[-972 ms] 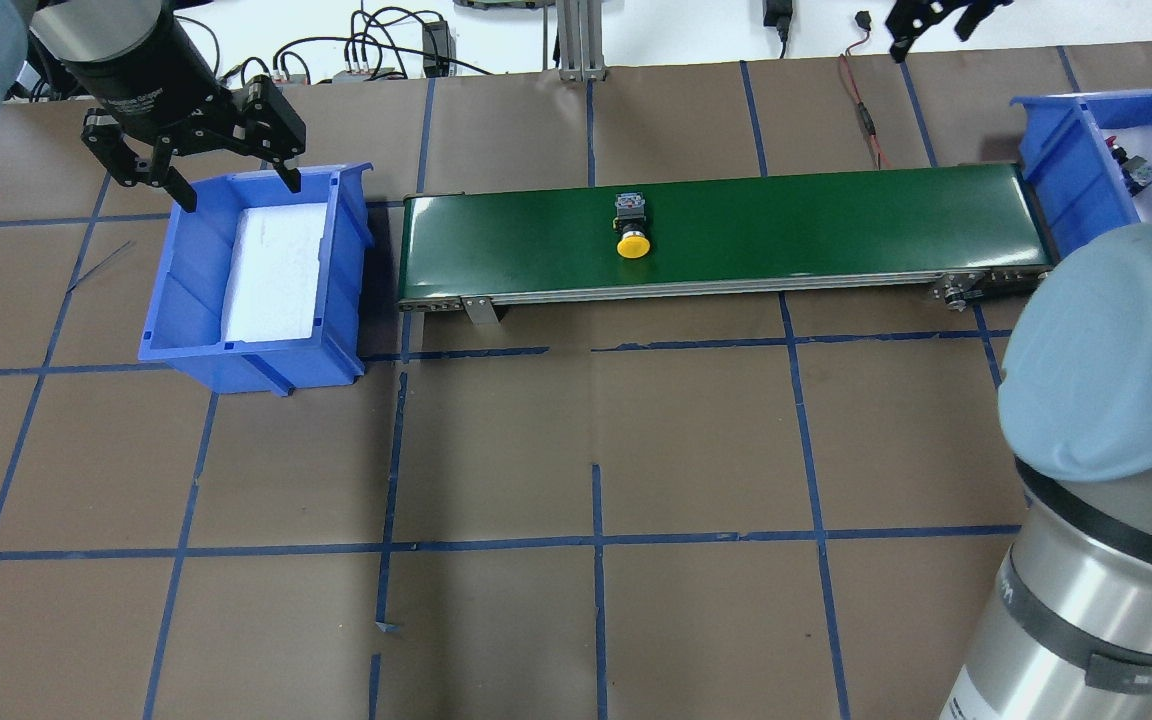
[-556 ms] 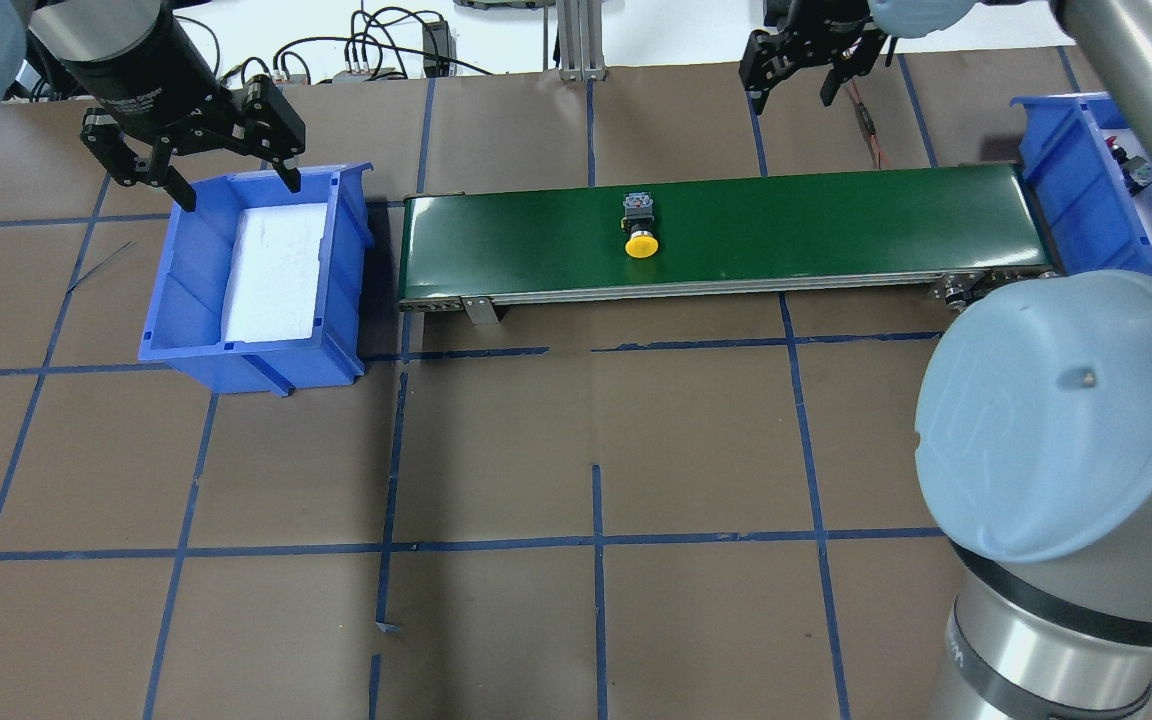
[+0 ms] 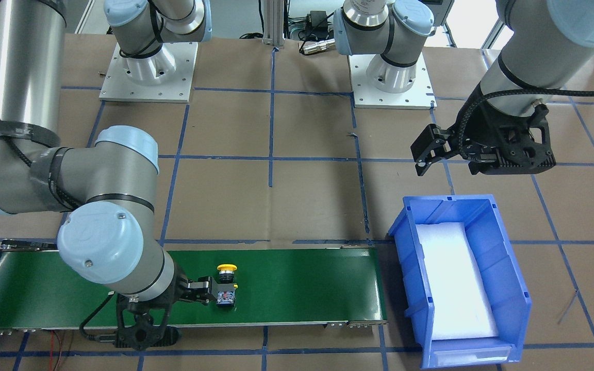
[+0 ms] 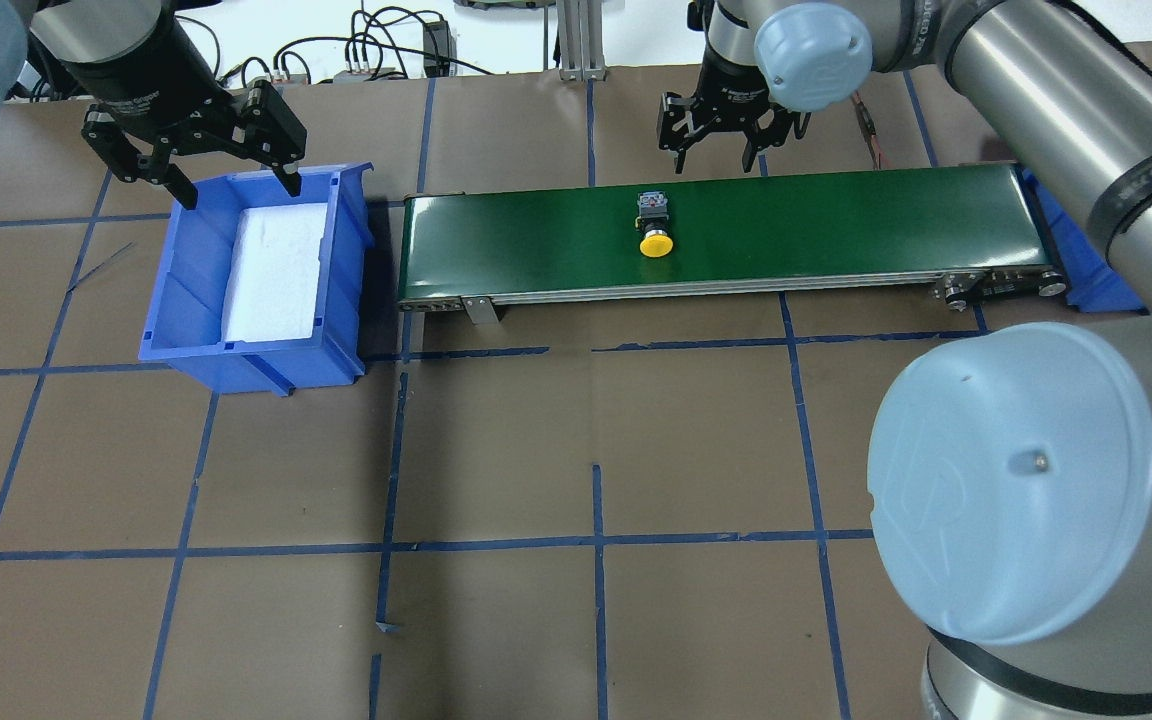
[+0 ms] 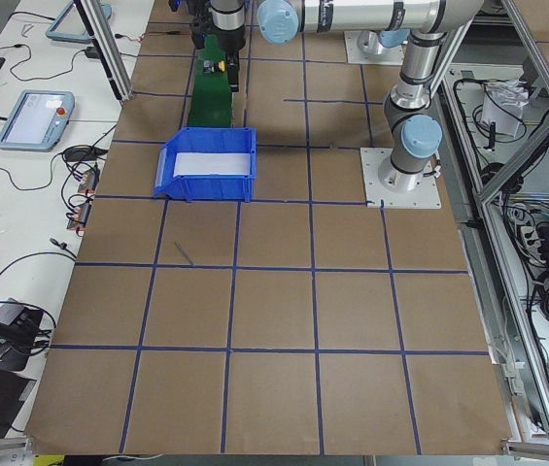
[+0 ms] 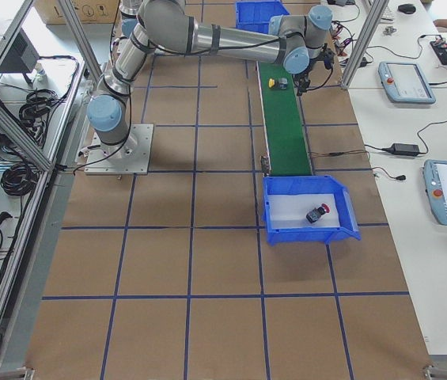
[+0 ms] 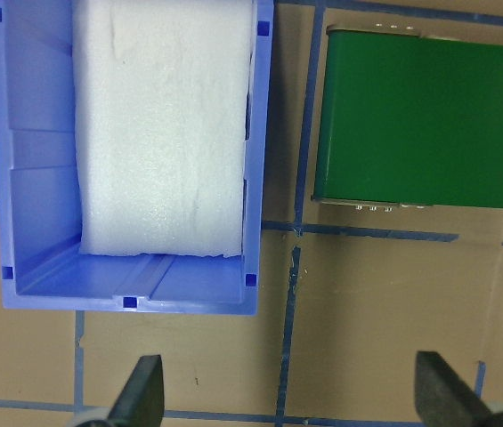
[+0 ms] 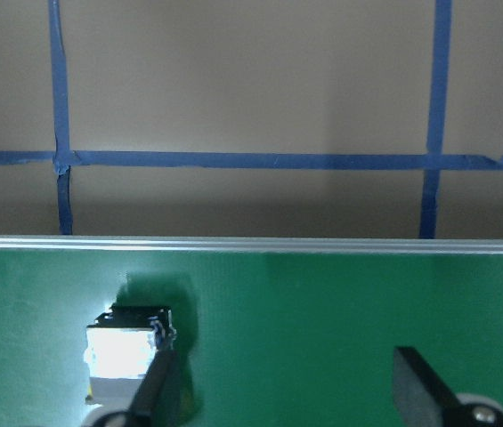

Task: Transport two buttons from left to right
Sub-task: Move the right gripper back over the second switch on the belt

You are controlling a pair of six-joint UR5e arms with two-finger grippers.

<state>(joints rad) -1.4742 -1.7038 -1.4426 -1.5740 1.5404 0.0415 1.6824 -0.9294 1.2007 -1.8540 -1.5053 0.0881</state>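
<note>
One yellow button [image 4: 655, 234] lies on the conveyor belt [image 4: 836, 220], upper centre.
Right gripper [image 4: 717, 160] hangs just above it in frame, jaws apart; left gripper [image 4: 239, 190], over the blue bin [image 4: 176, 300], jaws apart.

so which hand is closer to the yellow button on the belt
Right. The right hand hangs open by the far edge of the belt, close to the yellow button; the left hand is past the belt's end, above the blue bin.
</note>
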